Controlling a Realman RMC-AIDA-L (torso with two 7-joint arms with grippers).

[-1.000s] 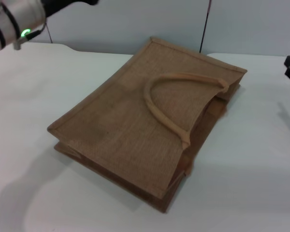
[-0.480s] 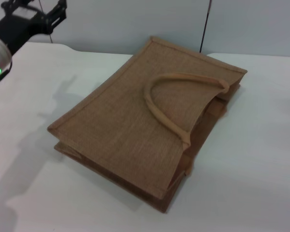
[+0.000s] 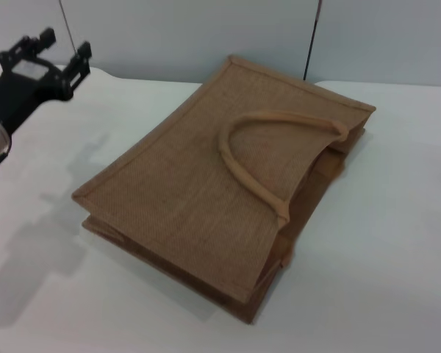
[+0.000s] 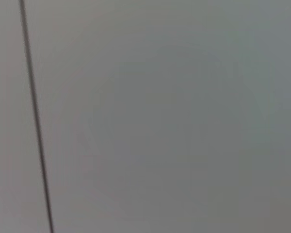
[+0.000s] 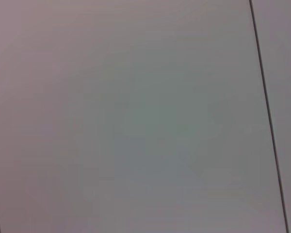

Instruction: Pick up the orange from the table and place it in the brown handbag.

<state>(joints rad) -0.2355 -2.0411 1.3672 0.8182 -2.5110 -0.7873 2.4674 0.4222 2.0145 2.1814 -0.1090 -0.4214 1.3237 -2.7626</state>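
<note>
Burlap fills the middle of the head view: the brown handbag [image 3: 224, 180] lies flat on the white table [image 3: 382, 250], its mouth turned to the right and near side, and one thick looped handle [image 3: 268, 158] rests on its upper face. The orange does not show in any view, so I cannot tell where it is. The left gripper [image 3: 55, 48] hangs above the far left corner of the table, well apart from the bag, with its two black fingers [image 3: 82, 51] spread apart and nothing between them. The right gripper is not visible. Both wrist views show only a plain grey wall [image 4: 160, 121] with a thin dark seam [image 4: 35, 116].
</note>
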